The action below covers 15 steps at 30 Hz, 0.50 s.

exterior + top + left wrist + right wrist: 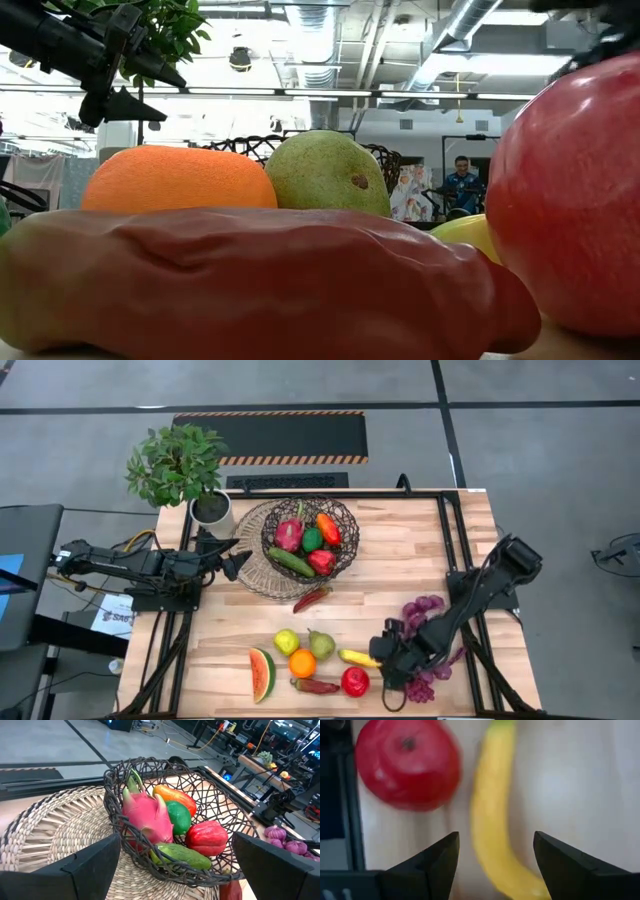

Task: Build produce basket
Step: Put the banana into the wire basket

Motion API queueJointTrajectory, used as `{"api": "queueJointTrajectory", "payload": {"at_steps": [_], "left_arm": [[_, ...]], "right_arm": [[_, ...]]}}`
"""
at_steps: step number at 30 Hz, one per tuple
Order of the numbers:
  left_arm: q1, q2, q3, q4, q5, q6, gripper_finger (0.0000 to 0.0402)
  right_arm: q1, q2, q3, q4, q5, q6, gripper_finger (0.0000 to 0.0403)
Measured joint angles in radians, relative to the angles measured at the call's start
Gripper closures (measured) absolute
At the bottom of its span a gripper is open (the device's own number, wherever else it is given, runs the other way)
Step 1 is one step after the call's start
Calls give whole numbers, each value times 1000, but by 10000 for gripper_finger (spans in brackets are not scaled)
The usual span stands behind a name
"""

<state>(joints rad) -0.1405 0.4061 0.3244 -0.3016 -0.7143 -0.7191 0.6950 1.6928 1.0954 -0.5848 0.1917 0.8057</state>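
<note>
The dark wire basket (343, 520) stands on a pale woven mat at the far side and holds a pink dragon fruit (146, 814), a cucumber (182, 856) and peppers. Left of the basket my left gripper (236, 555) waits open, pointing at it. Near the front edge lie a watermelon slice (262, 674), an orange (302, 663), a pear (321, 645), a banana (492, 820) and a red apple (407, 767). My right gripper (495, 837) hangs open over the banana, slanting down, one finger on each side of it and nothing held. Purple grapes (424, 607) lie beside that arm.
A potted plant (178, 468) stands at the far left corner. A long red pepper (315, 685) lies at the front edge, another (312, 598) just in front of the mat. A yellow-green round fruit (287, 641) sits by the pear. Bare wood (440, 550) lies right of the basket.
</note>
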Motion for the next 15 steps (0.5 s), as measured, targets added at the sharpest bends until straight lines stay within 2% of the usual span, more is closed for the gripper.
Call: {"api": "queueJointTrajectory", "payload": {"at_steps": [15], "left_arm": [[0,0,0,0,-6,1,34]], "right_arm": [[-22,164,1,0,-48,-37,127]]}}
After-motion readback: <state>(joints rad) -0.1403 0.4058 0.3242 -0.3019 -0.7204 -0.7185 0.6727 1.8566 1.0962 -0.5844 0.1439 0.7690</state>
